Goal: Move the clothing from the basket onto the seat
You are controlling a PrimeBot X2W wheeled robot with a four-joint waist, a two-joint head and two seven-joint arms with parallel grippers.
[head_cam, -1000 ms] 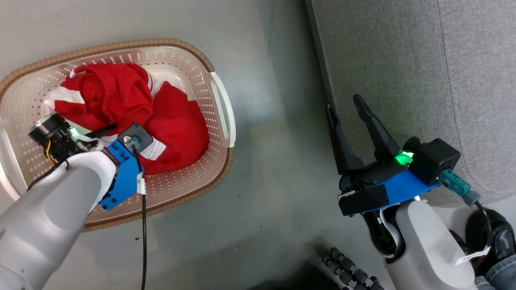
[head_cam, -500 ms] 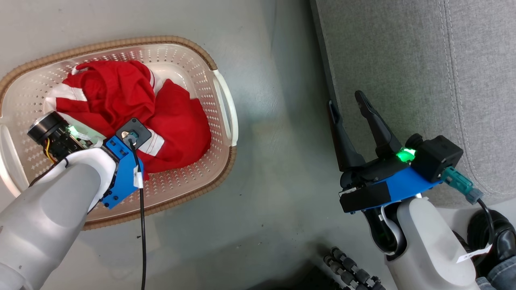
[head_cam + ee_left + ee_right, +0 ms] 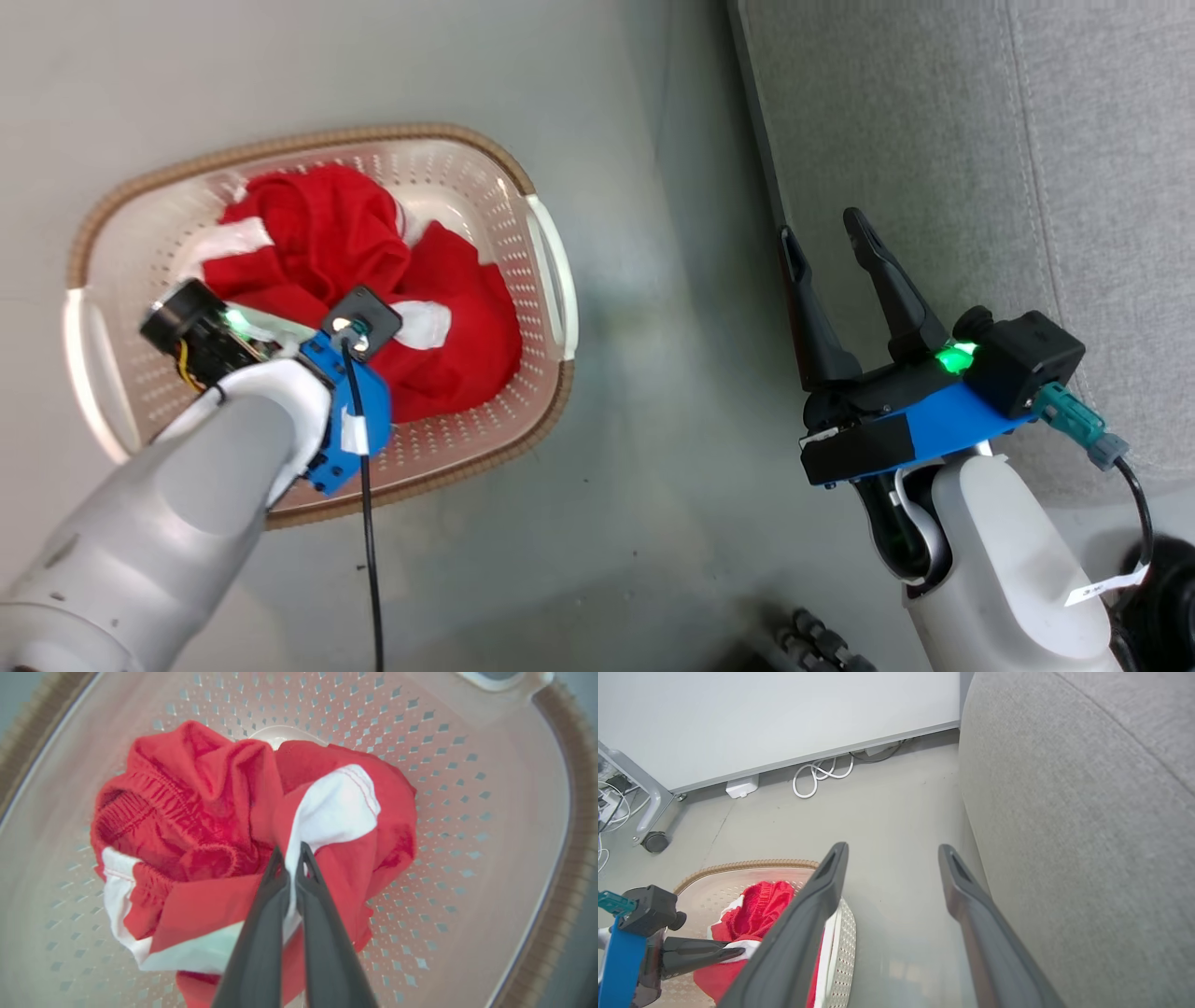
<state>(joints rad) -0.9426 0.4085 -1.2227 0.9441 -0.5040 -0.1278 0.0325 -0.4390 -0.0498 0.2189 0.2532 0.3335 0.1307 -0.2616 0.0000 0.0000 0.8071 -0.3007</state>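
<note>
The clothing (image 3: 373, 271) is a bunched red heap with white stripes lying in the cream perforated basket (image 3: 308, 140) on the floor at the left. In the left wrist view my left gripper (image 3: 290, 851) is shut on a fold of the clothing (image 3: 201, 812), pinching red and white fabric in the middle of the basket. My right gripper (image 3: 822, 229) hangs open and holds nothing, beside the front edge of the grey seat (image 3: 934, 140). The right wrist view has my right gripper (image 3: 893, 849), the seat (image 3: 1064, 812), the basket (image 3: 752, 864) and my left gripper (image 3: 738, 952) in the clothing (image 3: 756, 905).
Grey floor lies between the basket and the seat. Along the far wall are coiled white cables (image 3: 822, 772), a small white box (image 3: 741, 786) and a caster wheel (image 3: 655, 842). A black cable (image 3: 369, 560) hangs from my left wrist.
My left gripper has shut on the clothing, and the fabric is gathered tighter around it. The head camera has moved, shifting the whole picture. My right gripper stays open.
</note>
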